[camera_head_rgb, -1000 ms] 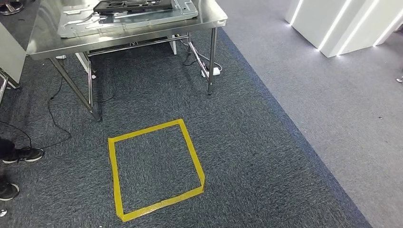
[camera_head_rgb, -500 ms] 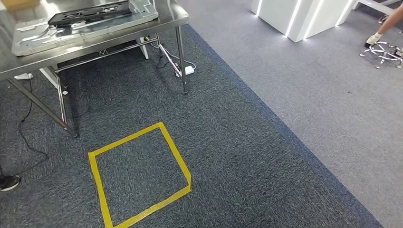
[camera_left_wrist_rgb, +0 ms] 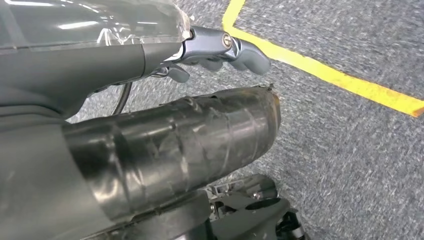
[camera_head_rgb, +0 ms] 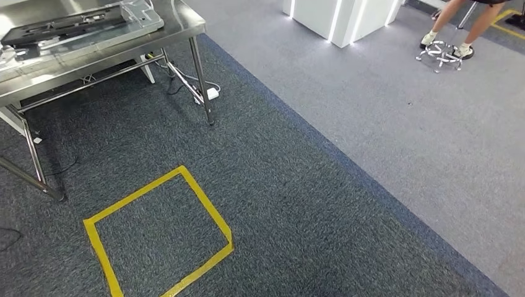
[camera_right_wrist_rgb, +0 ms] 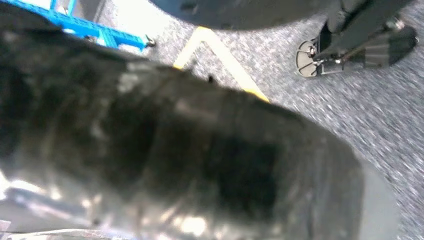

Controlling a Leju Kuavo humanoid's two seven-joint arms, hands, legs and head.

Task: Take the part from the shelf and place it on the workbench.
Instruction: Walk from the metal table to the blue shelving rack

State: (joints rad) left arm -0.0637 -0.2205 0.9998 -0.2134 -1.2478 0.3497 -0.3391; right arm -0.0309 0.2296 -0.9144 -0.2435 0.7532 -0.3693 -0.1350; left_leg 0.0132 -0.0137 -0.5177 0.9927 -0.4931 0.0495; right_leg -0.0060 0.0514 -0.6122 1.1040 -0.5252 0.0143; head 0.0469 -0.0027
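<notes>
Overhead, a steel table (camera_head_rgb: 186,21) bearing a metal part (camera_head_rgb: 80,25) stands on dark carpet (camera_head_rgb: 297,185) beside a yellow tape square (camera_head_rgb: 204,204); left hand (camera_left_wrist_rgb: 220,47) curled empty, right hand's state unclear.

text: none readable
floor marking: plain yellow tape square (camera_head_rgb: 161,238) on carpet, 7 o'clock, no lettering

Dk grey carpet (camera_head_rgb: 297,185) w/ yellow tape square (camera_head_rgb: 160,238), lighter carpet (camera_head_rgb: 421,142) beside, lit white plinth (camera_head_rgb: 340,18).
</notes>
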